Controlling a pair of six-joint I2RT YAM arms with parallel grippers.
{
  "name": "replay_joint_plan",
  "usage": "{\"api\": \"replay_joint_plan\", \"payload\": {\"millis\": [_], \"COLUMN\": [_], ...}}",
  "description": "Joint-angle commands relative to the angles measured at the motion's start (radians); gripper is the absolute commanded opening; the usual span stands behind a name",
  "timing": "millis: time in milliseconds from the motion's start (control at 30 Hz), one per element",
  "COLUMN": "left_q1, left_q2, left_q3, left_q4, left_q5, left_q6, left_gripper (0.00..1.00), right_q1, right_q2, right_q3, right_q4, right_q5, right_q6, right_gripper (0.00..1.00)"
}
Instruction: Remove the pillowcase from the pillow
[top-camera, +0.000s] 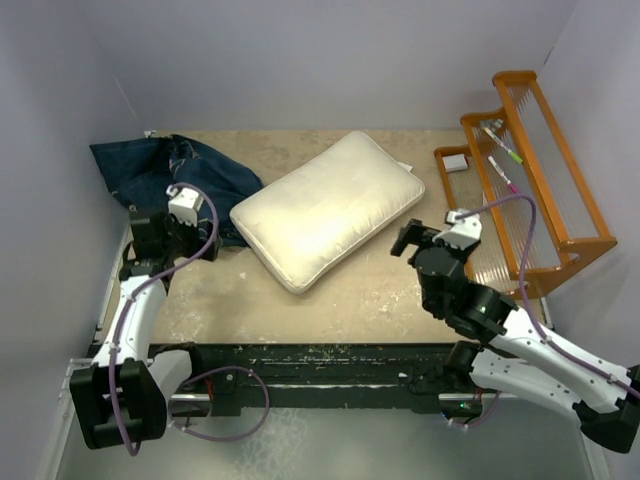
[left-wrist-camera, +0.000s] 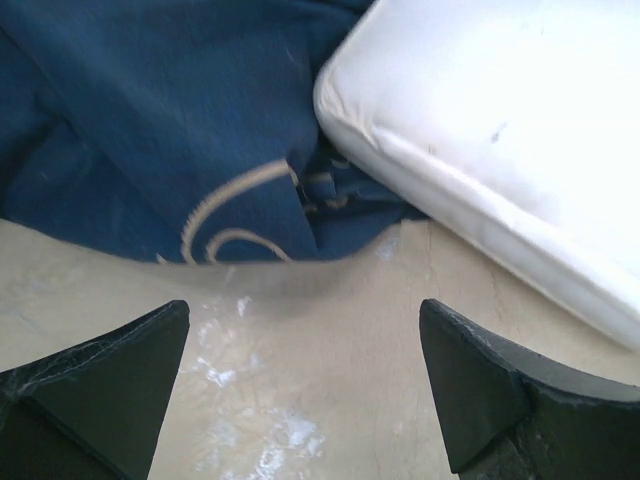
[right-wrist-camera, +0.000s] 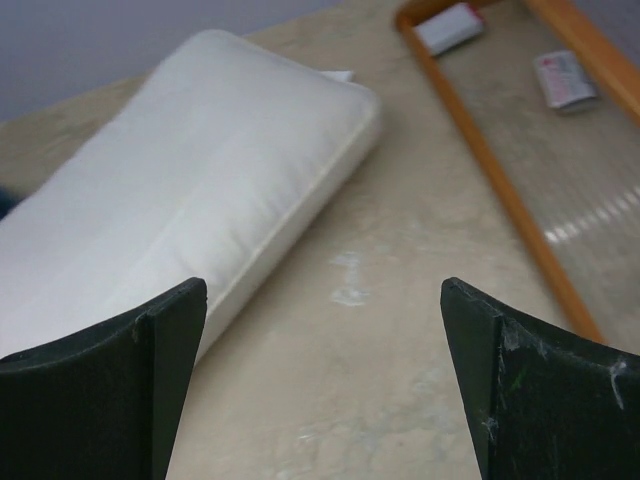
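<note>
Beige tabletop (top-camera: 380, 300), left tool (left-wrist-camera: 303, 312), right tool (right-wrist-camera: 322, 292) spread wide (both empty)

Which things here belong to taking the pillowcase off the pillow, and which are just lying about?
Belong to the job:
pillowcase, crumpled at the far left, already off
pillow, bare, mid-table

Just lying about:
wooden rack, on the right
white packets, inside the rack
pens, what look like two, on the rack

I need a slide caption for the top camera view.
Bare pillow lies on the table; the pillowcase sits crumpled at its far left corner.
</note>
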Motion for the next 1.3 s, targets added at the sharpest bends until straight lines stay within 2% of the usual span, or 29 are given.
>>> {"api": "replay_joint_plan", "payload": {"millis": [0, 133, 200, 267, 333, 367, 433, 500, 567, 600, 667, 867, 967, 1133, 1267], "left_q1": [0.004, 0.003, 0.004, 0.004, 0.004, 0.004, 0.004, 0.004, 0.004, 0.004, 0.003, 0.004, 0.004, 0.004, 0.004], "left_q2": [-0.093, -0.186, -0.225, -0.259, -0.296, -0.313, -0.340, -0.341, -0.338, -0.333, -0.330, -0.334, -0.338, -0.421, -0.532], "left_q3": [-0.180, -0.300, -0.340, -0.401, -0.480, -0.520, -0.531, -0.535, -0.534, -0.533, -0.533, -0.536, -0.536, -0.571, -0.643], "left_q4": [0.251, 0.355, 0.381, 0.424, 0.498, 0.545, 0.533, 0.538, 0.541, 0.542, 0.544, 0.544, 0.542, 0.537, 0.553], "left_q5": [0.023, 0.058, 0.099, 0.130, 0.133, 0.131, 0.120, 0.108, 0.101, 0.101, 0.098, 0.076, 0.074, 0.014, -0.005], "left_q6": [-0.031, -0.045, -0.055, -0.048, -0.048, -0.055, -0.054, -0.064, -0.067, -0.067, -0.068, -0.075, -0.074, -0.099, -0.107], "left_gripper": [0.99, 0.99, 0.99, 0.99, 0.99, 0.99, 0.99, 0.99, 0.99, 0.99, 0.99, 0.99, 0.99, 0.99, 0.99], "right_q1": [-0.001, -0.001, -0.022, -0.050, -0.089, -0.112, -0.123, -0.130, -0.134, -0.137, -0.145, -0.238, -0.258, -0.258, -0.252], "right_q2": [-0.078, -0.097, -0.065, 0.003, 0.109, 0.164, 0.296, 0.439, 0.603, 0.688, 0.755, 0.744, 0.796, 0.974, 0.968], "right_q3": [-0.104, -0.218, -0.227, -0.211, -0.175, -0.154, -0.112, -0.108, -0.100, -0.078, -0.062, -0.069, -0.055, 0.016, 0.005], "right_q4": [-0.138, -0.097, -0.235, -0.236, -0.389, -0.491, -0.718, -0.856, -1.082, -1.108, -1.116, -1.096, -1.104, -1.123, -1.124], "right_q5": [0.446, 0.590, 0.647, 0.655, 0.637, 0.624, 0.623, 0.623, 0.638, 0.611, 0.618, 0.554, 0.548, 0.574, 0.587], "right_q6": [0.143, 0.208, 0.433, 0.428, 0.547, 0.639, 0.934, 1.126, 1.520, 1.553, 1.565, 1.594, 1.615, 1.593, 1.595], "right_gripper": [1.00, 1.00, 1.00, 1.00, 1.00, 1.00, 1.00, 1.00, 1.00, 1.00, 1.00, 1.00, 1.00, 1.00, 1.00]}}
